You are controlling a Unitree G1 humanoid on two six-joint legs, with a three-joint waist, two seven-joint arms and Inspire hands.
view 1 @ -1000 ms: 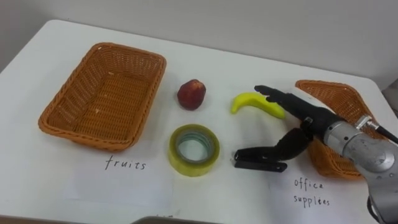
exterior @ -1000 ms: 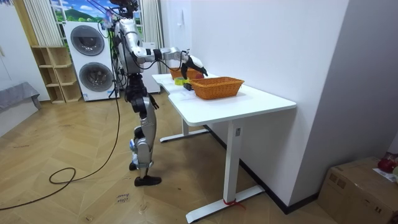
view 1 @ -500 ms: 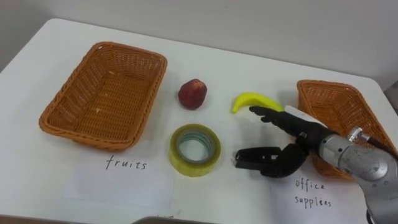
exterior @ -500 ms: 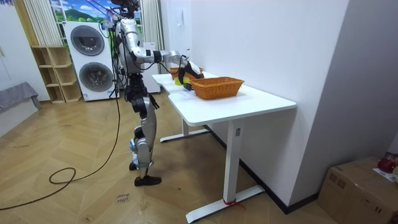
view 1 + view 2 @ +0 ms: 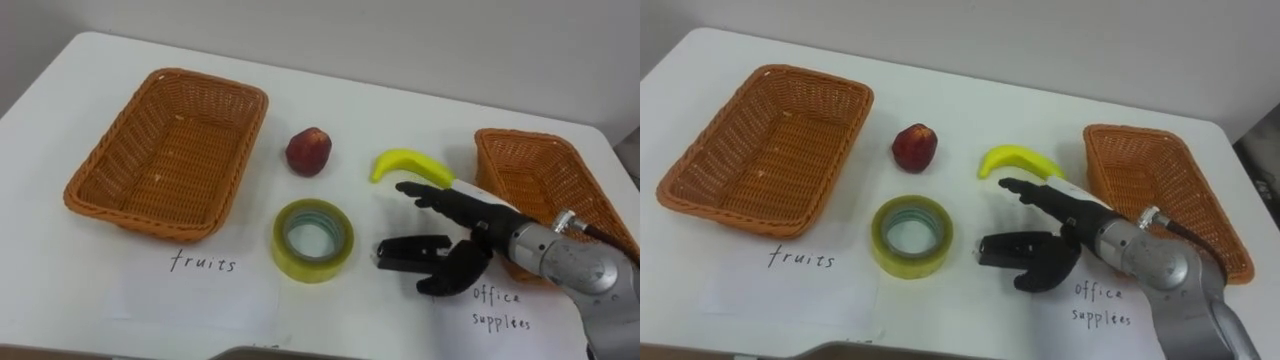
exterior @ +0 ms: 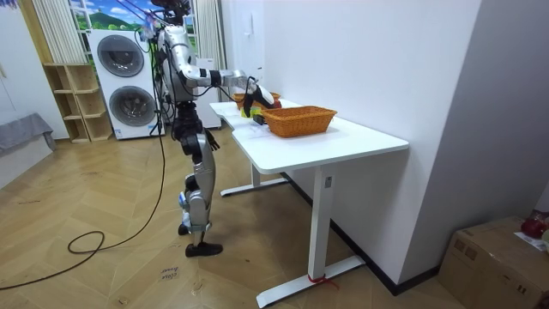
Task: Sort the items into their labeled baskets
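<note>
— Where was the right hand [image 5: 480,238]?
— At three o'clock from the tape roll [image 5: 312,267]. Its fingers [image 5: 428,194] were straight and apart, its thumb was hooked low, and it clamped nothing. The black object [image 5: 400,254] lay on the table [image 5: 330,60] between them.
— And the fruit?
— The banana [image 5: 408,164] lay at twelve o'clock from that object, the red fruit [image 5: 308,151] at twelve from the roll. The fruit basket [image 5: 215,82] sat at nine o'clock, the office basket [image 5: 520,135] at three.
</note>
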